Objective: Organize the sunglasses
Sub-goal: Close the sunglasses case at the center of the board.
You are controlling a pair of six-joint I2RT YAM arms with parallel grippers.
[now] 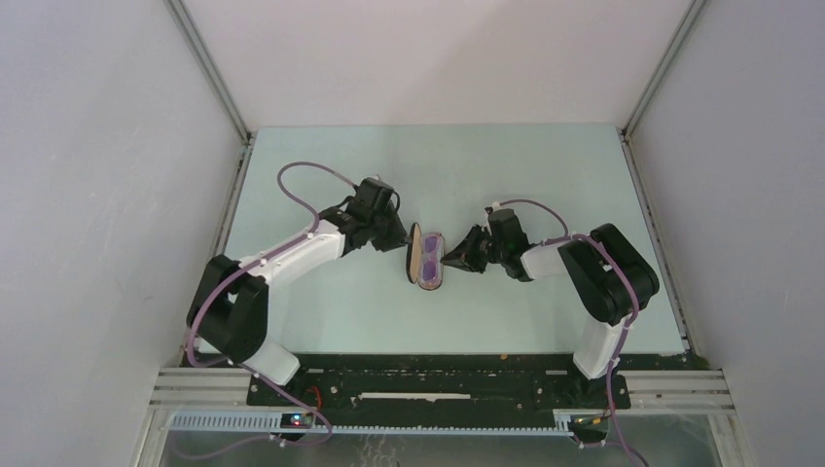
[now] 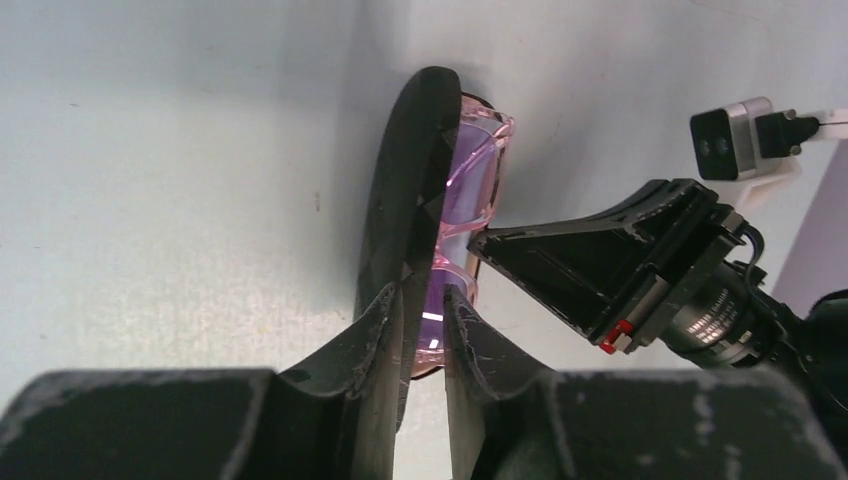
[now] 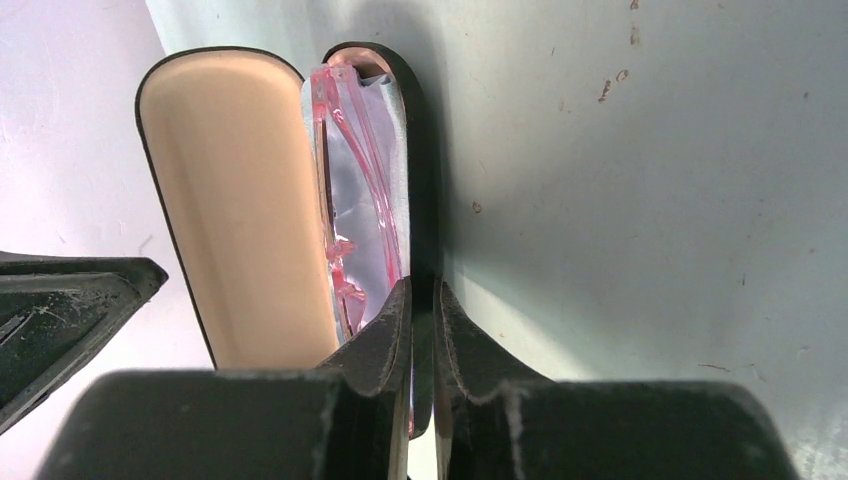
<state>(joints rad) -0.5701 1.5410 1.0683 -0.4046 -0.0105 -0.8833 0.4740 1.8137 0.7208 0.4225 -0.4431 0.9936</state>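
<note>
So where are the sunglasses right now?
Mid-table in the top view: the sunglasses lie inside the open black case, between the left arm and right arm.

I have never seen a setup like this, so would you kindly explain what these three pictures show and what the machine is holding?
These are two robot arms bolted at the near edge of a pale table. The wide picture looks down from above and behind them; the other two come from a camera on each wrist, so the dark fingers at the bottom are that arm's own. Between the arms lies an open black case with tan lining. Inside it are the sunglasses, pink and translucent, on a blue-grey cloth. The left gripper pinches the lid's edge; the right gripper pinches the base's wall.
</note>
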